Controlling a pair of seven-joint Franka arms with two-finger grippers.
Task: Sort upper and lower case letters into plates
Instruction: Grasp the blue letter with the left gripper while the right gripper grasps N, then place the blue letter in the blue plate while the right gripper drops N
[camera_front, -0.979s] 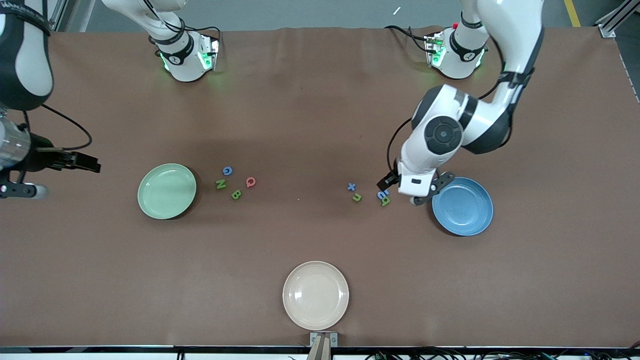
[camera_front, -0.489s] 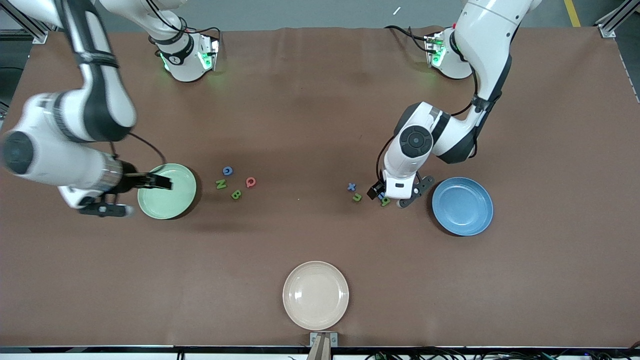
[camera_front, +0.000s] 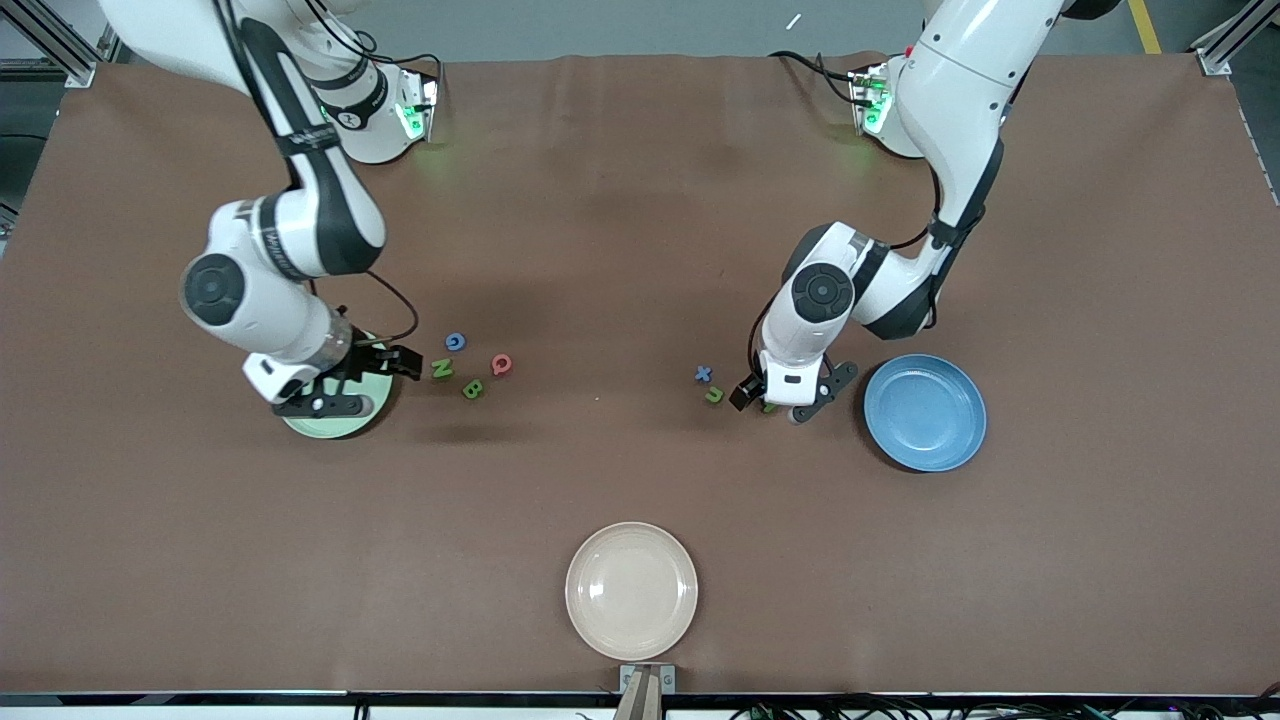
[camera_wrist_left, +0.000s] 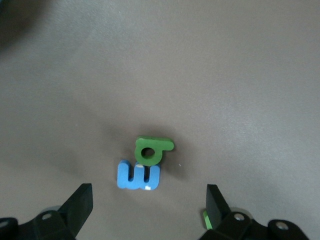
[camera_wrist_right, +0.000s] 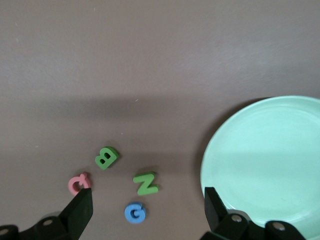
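While both end effectors gape wide, the left end effector should straddle only the blue letter, sparing the touching green letter.

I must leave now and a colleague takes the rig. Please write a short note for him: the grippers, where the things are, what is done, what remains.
Left gripper: open, low over the green letter and blue m, holding nothing.
Right gripper: open, empty, over the edge of the green plate, beside the capitals.
Capitals G, N, B, Q lie on the table beside the green plate.
The x and n lie beside the left gripper; the blue plate is empty.
Done: nothing sorted.
Left: every letter.
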